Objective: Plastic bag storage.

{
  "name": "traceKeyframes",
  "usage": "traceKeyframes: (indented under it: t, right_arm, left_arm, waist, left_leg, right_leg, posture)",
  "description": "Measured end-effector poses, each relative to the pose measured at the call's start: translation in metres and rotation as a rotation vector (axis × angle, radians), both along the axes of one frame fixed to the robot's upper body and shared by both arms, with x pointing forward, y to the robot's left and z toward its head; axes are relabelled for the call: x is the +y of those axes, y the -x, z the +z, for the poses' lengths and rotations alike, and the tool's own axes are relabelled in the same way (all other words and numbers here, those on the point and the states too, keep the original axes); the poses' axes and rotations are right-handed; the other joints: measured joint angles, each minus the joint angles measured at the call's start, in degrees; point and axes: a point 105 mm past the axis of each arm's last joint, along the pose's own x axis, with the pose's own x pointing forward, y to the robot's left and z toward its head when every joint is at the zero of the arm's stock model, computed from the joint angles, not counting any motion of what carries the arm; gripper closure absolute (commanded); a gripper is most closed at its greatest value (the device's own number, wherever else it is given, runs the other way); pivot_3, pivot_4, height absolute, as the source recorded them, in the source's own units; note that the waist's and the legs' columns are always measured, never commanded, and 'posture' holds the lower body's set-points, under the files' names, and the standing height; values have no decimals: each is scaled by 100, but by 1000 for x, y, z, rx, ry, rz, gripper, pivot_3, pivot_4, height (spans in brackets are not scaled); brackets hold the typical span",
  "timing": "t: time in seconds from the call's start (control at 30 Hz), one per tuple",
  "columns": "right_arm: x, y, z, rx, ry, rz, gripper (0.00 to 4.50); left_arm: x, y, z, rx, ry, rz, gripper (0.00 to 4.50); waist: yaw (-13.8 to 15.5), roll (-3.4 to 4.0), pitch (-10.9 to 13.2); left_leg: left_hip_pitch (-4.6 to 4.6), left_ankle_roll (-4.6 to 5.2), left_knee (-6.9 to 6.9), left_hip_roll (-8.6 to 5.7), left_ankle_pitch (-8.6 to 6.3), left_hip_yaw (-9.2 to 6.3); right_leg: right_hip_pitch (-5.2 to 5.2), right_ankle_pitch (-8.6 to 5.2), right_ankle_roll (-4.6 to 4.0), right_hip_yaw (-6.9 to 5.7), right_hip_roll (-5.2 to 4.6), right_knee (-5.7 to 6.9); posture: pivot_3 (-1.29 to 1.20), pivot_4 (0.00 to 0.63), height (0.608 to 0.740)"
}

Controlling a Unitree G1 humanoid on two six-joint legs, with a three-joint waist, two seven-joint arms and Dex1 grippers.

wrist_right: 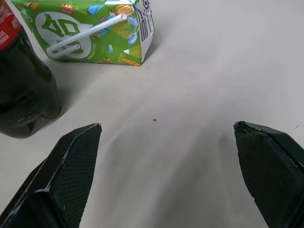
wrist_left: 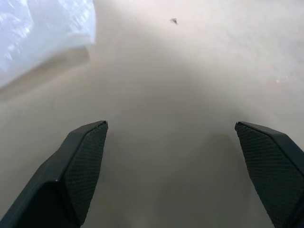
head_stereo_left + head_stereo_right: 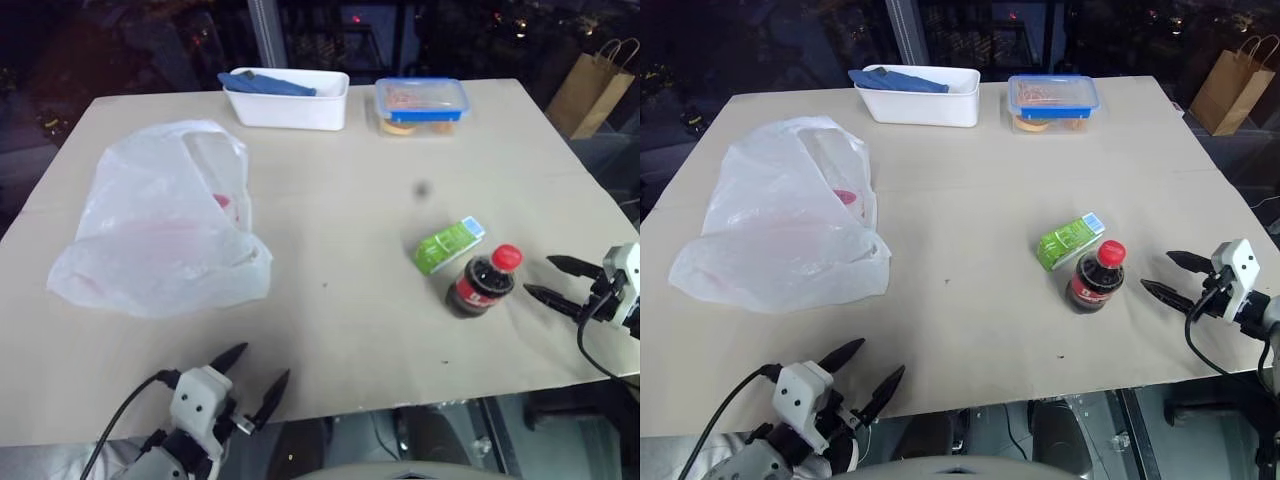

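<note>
Nearest the head camera, at the table's near edge: left gripper (image 3: 255, 372), fingers spread wide, nothing between them, hovering over bare tabletop just short of the plastic bag (image 3: 165, 225). Its wrist view shows a corner of the bag ahead of the fingertips, apart from them.

Table (image 3: 340, 200): broad, beige, matte, a few dark specks. Beyond its far edge, dark glass with scattered lights; brown paper bag (image 3: 592, 88) stands on the floor off the far right corner.

Plastic bag stands puffed up on the table's left half, handle loops toward the far side, red print showing through.

Far edge: white tub (image 3: 288, 98) with blue cloth (image 3: 265, 84) inside; lidded clear container (image 3: 421, 103) beside it.

Right side: right gripper (image 3: 548, 279), fingers wide apart, empty, pointing at the cola bottle (image 3: 483, 282), near but not touching. Green juice carton (image 3: 448, 245) lies just behind the bottle.
</note>
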Motion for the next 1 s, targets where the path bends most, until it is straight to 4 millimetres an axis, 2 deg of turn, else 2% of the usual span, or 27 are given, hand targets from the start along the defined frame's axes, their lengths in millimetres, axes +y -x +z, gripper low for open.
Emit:
traceKeyframes:
  t: [0.1,0.17,0.27,0.33,0.4,0.5,0.57,0.7,1.0]
  right_arm:
    - [4,-8,12,-41,-3,12,0]
    - [10,-16,28,-90,-21,27,0]
    - [25,-30,64,-189,-53,66,0]
    - [44,-38,104,-282,-94,123,0]
    - [62,-34,132,-313,-118,195,0]
    - [97,-15,161,-266,-153,359,0]
    - [129,8,169,-172,-169,512,0]
    - [158,31,167,-95,-157,639,0]
    - [173,37,163,-74,-161,668,0]
  left_arm:
    - [2,-11,19,-60,38,42,21]
    - [-2,-19,35,-105,75,63,21]
    - [-8,-34,59,-176,103,77,21]
    - [-11,-46,73,-213,111,97,21]
    - [-15,-54,83,-233,112,107,21]
    - [-17,-66,88,-225,90,147,21]
    - [-13,-78,89,-208,58,210,21]
    - [-12,-88,80,-138,-7,279,21]
    - [-15,-110,69,-76,-147,366,21]
  waist:
    - [-2,0,0]
    - [-3,2,0]
    - [-2,4,0]
    - [1,5,0]
    - [14,5,0]
    - [50,5,0]
    - [68,3,0]
    - [107,-4,-2]
    - [167,-6,-1]
  left_leg:
    - [1,0,1,0,0,0]
    - [0,0,2,0,0,0]
    - [0,0,6,0,0,-5]
    - [-1,0,6,-1,0,-10]
    - [-7,0,5,-3,0,-19]
    - [-16,1,5,-6,0,-36]
    - [-25,2,5,-6,-1,-52]
    - [-32,2,8,-11,-1,-60]
    - [-36,1,13,-12,-1,-68]
  right_leg:
    - [0,2,-1,0,0,1]
    - [0,12,-9,1,0,1]
    - [1,26,12,0,2,5]
    - [1,27,12,-1,4,8]
    - [1,27,13,-5,4,8]
    - [0,28,12,-19,1,7]
    - [-1,28,11,-35,1,4]
    - [0,28,12,-43,-2,-1]
    - [-1,28,11,-51,-2,-1]
  posture:
    - [0,150,740]
    - [0,150,740]
    - [0,150,740]
    - [0,150,740]
    - [0,150,740]
    - [0,150,740]
    - [0,150,740]
    - [0,150,740]
    - [0,150,740]
